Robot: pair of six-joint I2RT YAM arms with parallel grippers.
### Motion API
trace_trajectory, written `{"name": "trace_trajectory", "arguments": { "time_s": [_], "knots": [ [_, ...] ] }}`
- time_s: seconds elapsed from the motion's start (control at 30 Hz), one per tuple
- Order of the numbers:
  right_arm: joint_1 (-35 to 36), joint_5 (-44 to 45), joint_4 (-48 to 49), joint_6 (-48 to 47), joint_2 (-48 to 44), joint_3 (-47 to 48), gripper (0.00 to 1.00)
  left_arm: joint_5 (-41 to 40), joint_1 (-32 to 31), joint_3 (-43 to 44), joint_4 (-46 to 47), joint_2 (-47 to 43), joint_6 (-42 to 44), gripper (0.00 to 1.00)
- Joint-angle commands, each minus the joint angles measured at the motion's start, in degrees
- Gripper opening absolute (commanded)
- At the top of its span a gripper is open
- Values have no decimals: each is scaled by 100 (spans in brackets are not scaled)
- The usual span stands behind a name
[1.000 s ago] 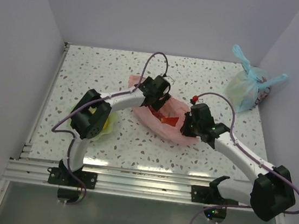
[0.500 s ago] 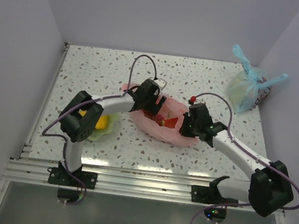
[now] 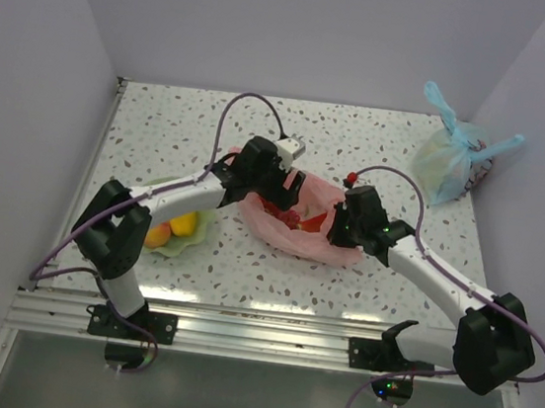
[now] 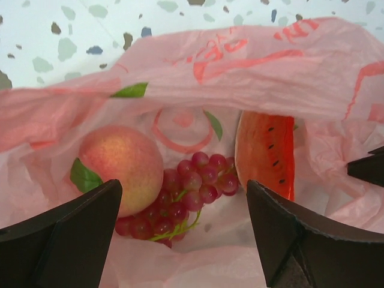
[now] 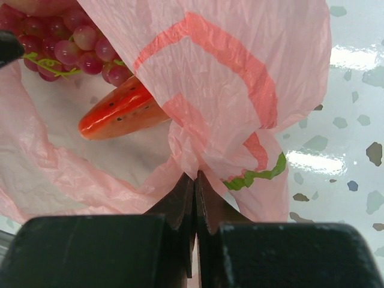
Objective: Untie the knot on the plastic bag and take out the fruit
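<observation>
the right gripper [image 5: 195, 180] pinches the edge of the pink bag [image 5: 240, 78] tight. a watermelon slice [image 5: 123, 108] and grapes [image 5: 72, 45] lie inside.

Top view: plastic bag [image 3: 294, 229] contents mostly masked by both arms, only red bits show. Green bowl [image 3: 202, 223] partly under left arm. Blue bag [image 3: 443, 165], counter's far right corner: contents unreadable. Left wrist cam: peach [image 4: 123, 165] and watermelon slice [image 4: 267, 150] bottoms clipped by black fingers [image 4: 60, 240]. Right wrist cam: grape cluster [image 5: 72, 48] cut at top edge.

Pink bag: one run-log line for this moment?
plastic bag: open | right end effector: shut on its rim | left end effector: open above peach, grapes, watermelon slice inside
</observation>
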Motion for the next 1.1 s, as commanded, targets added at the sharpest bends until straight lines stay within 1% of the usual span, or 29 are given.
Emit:
{"name": "trace_trajectory", "arguments": {
  "time_s": [0.0, 0.03, 0.13, 0.2, 0.23, 0.4, 0.5, 0.67, 0.93, 1.03, 1.07],
  "knots": [
    [-5, 77, 101, -83, 67, 257, 0, -178, 12, -259, 322, -340, -232, 91],
    [-5, 68, 101, -92, 68, 266, 0, -615, 12, -189, 297, -331, -320, 91],
    [-5, 25, 119, -74, 112, 266, 0, -1407, 20, -13, 121, -165, -811, 96],
    [-5, 24, 128, -66, 103, 266, 0, -1655, 12, 22, 164, -59, -1153, 97],
    [-5, 16, 128, -57, 103, 266, 0, -1813, 12, 31, 217, -33, -1190, 97],
    [-5, -2, 119, -48, 68, 240, 0, -1753, 3, 242, 375, 354, -1200, 97],
    [-5, -2, 119, -39, 50, 196, 0, -1762, -6, 330, 402, 591, -1147, 95],
    [-5, -63, 189, 13, 94, 152, 0, -2052, -6, 409, 411, 1039, -1033, 95],
    [-5, -134, 251, 66, 164, 82, 0, -2017, -129, 453, 525, 1312, -839, 95],
    [-5, -134, 251, 57, 164, 73, 0, -2087, -155, 444, 490, 1269, -830, 92],
    [4, -125, 242, 57, 164, 82, 0, -2096, -164, 444, 472, 1199, -830, 87]
  ]
}}
